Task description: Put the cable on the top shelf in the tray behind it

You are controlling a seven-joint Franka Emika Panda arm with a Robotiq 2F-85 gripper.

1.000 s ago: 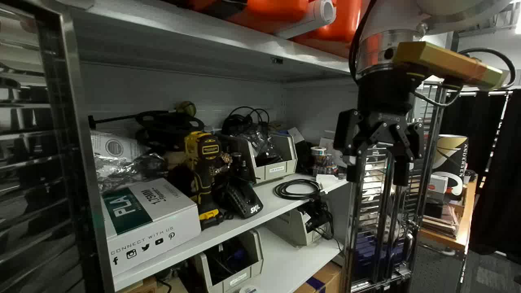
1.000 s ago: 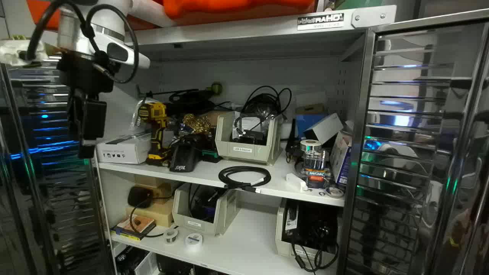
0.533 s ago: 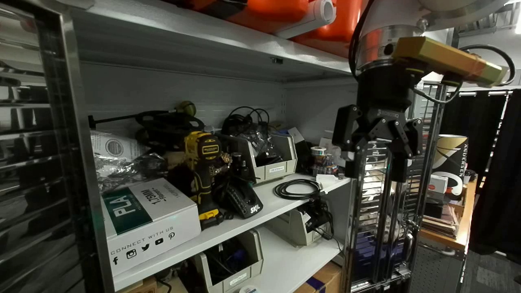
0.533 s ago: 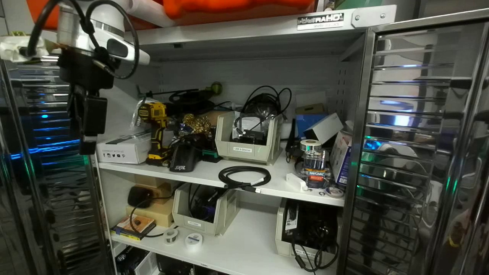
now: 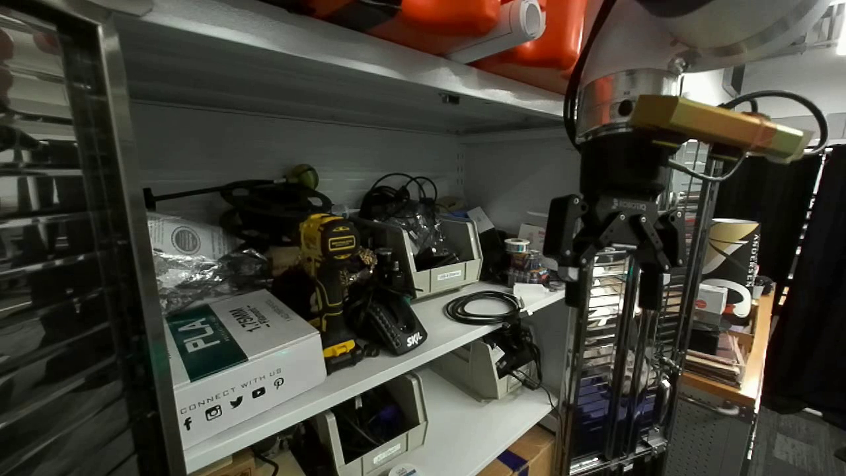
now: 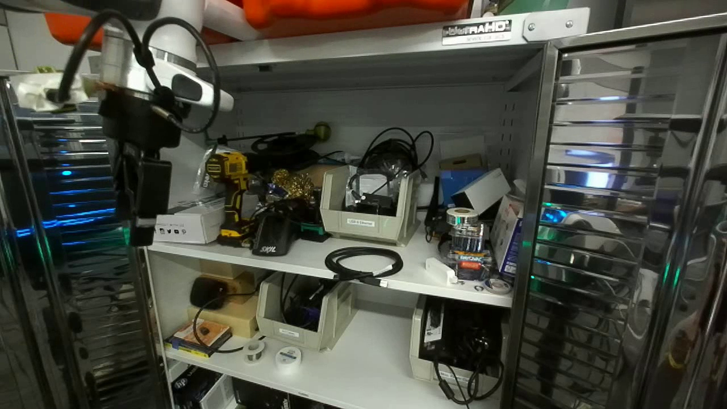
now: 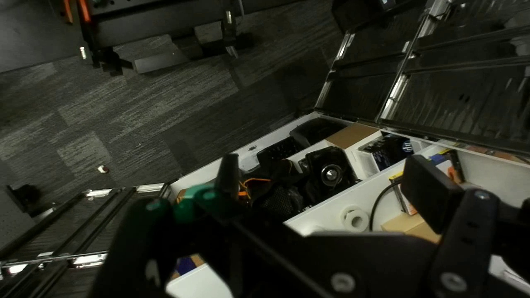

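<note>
1. Clearly, the largest thing is the pale metal cabinet (image 6: 352,51), with its glossy, slatted doors (image 6: 602,216) standing open.
2. Outside the cabinet, in an exterior view, a wood-topped bench (image 5: 724,389) carries a low, flat stack (image 5: 717,362).
3. Inside the cabinet, the upper shelf (image 6: 306,255) spans its full width.
4. The white robot arm (image 6: 179,34) hangs in front of the cabinet, its upper length cut off by the top of both exterior views.
5. The beige tray (image 6: 375,232) stands upright on the upper shelf, open at the top, with dark items (image 6: 375,204) inside.
6. A white PLA box (image 5: 241,360) and a yellow-and-black drill (image 5: 328,277) stand side by side, farther along the same shelf.
7. The tool (image 5: 614,291) points downward, its two fingers (image 5: 653,289) set wide, with a slatted door showing through the gap; the wrist view also has them well spread.
8. The cable (image 6: 331,262), black, lies coiled on the upper shelf just in front of the tray, near the front edge and well apart from the tool; whether cable and tray touch cannot be told.
9. A small white block (image 6: 440,271) lies near the cable.
10. The cable's plug (image 6: 373,280) lies at the shelf's front edge.
</note>
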